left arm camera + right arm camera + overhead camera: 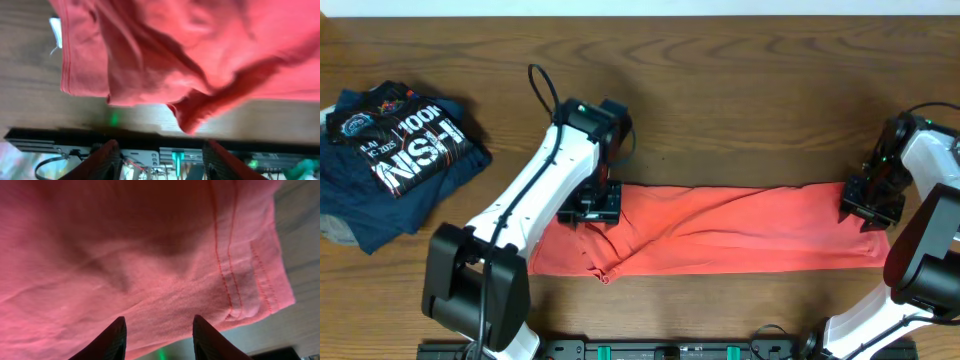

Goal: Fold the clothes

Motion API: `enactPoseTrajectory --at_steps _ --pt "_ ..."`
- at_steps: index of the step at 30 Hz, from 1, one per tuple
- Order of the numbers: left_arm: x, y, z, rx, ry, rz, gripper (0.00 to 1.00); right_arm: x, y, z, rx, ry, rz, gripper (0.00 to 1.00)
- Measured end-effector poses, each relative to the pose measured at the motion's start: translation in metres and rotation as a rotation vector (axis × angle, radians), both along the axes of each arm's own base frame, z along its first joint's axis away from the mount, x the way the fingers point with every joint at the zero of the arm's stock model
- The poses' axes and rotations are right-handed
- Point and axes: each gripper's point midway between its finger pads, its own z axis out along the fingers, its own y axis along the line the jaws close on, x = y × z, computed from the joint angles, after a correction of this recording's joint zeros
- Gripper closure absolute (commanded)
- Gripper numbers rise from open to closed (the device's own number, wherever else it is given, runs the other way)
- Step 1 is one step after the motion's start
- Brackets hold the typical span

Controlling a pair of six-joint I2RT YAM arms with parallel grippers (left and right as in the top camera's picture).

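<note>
The coral-red T-shirt (720, 232) lies folded into a long strip across the front middle of the table, its lettering hidden. My left gripper (590, 208) hovers over the strip's left end; in the left wrist view its fingers (159, 157) are spread apart and empty, with the rumpled shirt (190, 55) beyond them. My right gripper (872, 208) is at the strip's right end; in the right wrist view its fingers (159, 337) are apart just above the hemmed shirt edge (165, 255), holding nothing.
A pile of folded navy and black shirts with white lettering (395, 150) lies at the left of the wooden table (740, 90). A black rail (650, 350) runs along the front edge.
</note>
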Motion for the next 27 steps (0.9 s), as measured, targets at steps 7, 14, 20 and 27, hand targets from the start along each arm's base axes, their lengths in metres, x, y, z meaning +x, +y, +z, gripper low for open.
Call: enactPoseTrajectory --at_steps 7,14,20,27 --pt "0.0 0.017 -0.041 0.068 -0.043 0.053 0.43 0.001 0.0 -0.001 -0.001 -0.005 -0.001 0.57" --pt "-0.007 0.026 -0.057 0.105 -0.044 0.057 0.94 0.001 0.0 -0.001 -0.001 -0.005 0.0 0.57" --pt "-0.042 -0.004 -0.046 -0.083 0.147 0.076 0.94 0.001 0.0 -0.001 -0.001 -0.005 -0.001 0.57" --pt "-0.051 -0.056 -0.029 -0.401 0.244 0.12 0.64 0.001 0.0 -0.001 -0.002 -0.006 0.0 0.57"
